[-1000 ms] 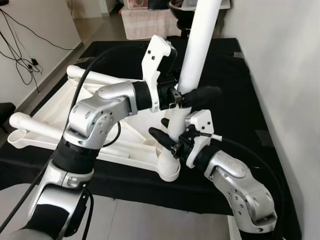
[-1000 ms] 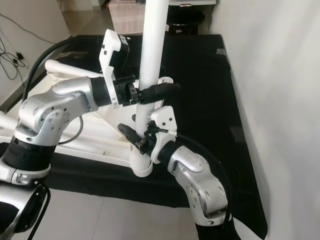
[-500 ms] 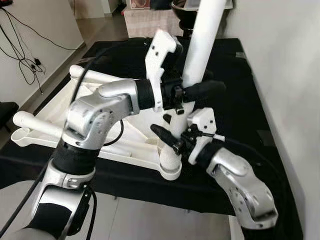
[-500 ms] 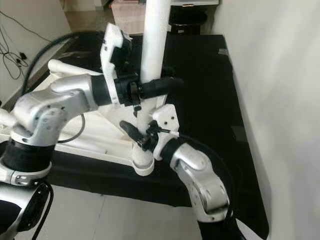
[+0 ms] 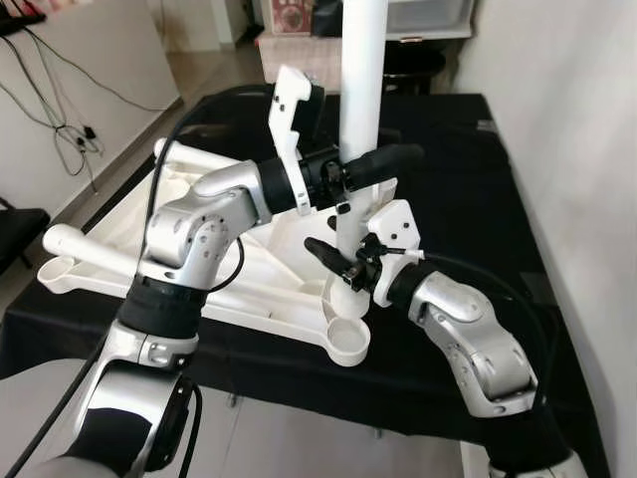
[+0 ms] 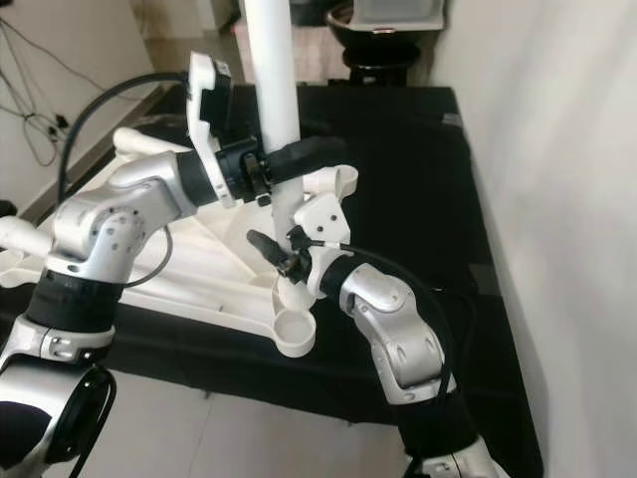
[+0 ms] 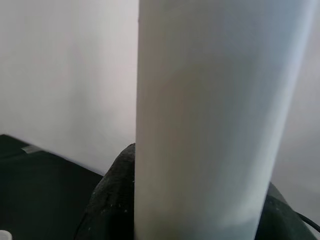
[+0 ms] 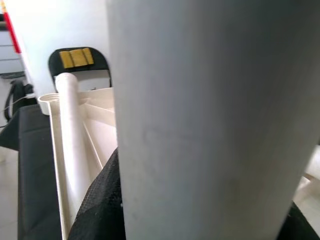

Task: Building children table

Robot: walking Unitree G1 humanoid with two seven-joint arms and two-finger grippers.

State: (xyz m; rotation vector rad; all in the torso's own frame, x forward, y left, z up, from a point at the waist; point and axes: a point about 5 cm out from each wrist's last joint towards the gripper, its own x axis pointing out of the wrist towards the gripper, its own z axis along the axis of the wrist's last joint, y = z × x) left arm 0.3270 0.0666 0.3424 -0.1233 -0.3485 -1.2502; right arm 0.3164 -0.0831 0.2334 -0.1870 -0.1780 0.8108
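A long white table leg (image 5: 360,80) stands upright, held by both grippers. My left gripper (image 5: 364,165) is shut on it high up, one black finger (image 5: 386,158) across its front. My right gripper (image 5: 343,263) is shut on it near its lower end. That end sits just behind the round corner socket (image 5: 348,343), which looks hollow. The white tabletop (image 5: 259,284) lies upside down on the black cloth. The leg (image 7: 210,115) is close up in the left wrist view with a finger (image 7: 112,200) beside it. The right wrist view shows the leg (image 8: 210,125) the same way.
Two more white legs (image 5: 100,249) (image 5: 204,157) lie along the upturned tabletop. A white wall (image 5: 582,119) runs close along the right. Black cloth (image 5: 468,179) covers the work surface. Cables (image 5: 60,110) and a dark chair (image 5: 12,231) are at the left.
The leg has swung from leaning right to upright, and its foot has come out of the corner socket, which now looks hollow. Both grippers kept hold. The camera shifted too.
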